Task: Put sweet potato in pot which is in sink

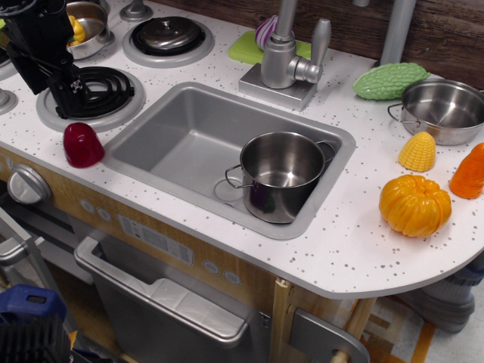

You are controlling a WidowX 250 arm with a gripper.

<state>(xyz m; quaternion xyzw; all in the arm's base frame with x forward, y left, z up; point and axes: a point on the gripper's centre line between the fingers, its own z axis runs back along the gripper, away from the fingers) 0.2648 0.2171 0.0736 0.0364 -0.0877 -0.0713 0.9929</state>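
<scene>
The sweet potato (82, 144) is sitting upright on its flat base on the white speckled counter (333, 249), just beside the left rim of the sink (181, 128). Inside the sink, at the front right corner, the pot (280, 175) is standing upright with nothing showing in it.

The gripper (69, 102) is hanging over the black coil burner (102, 92) behind the sweet potato, apart from it and holding nothing; whether its jaws are apart or together I cannot tell, since the black parts are blending into the burner. The arm is reaching down from the upper left corner, tilted slightly rightward.

Three steel pots are showing in all: a second, wider pot (446, 110) is sitting on the right side of the counter, next to one pumpkin (414, 206), one corn piece (417, 151) and one green gourd (389, 80). One faucet (286, 57) is standing behind the sink.
</scene>
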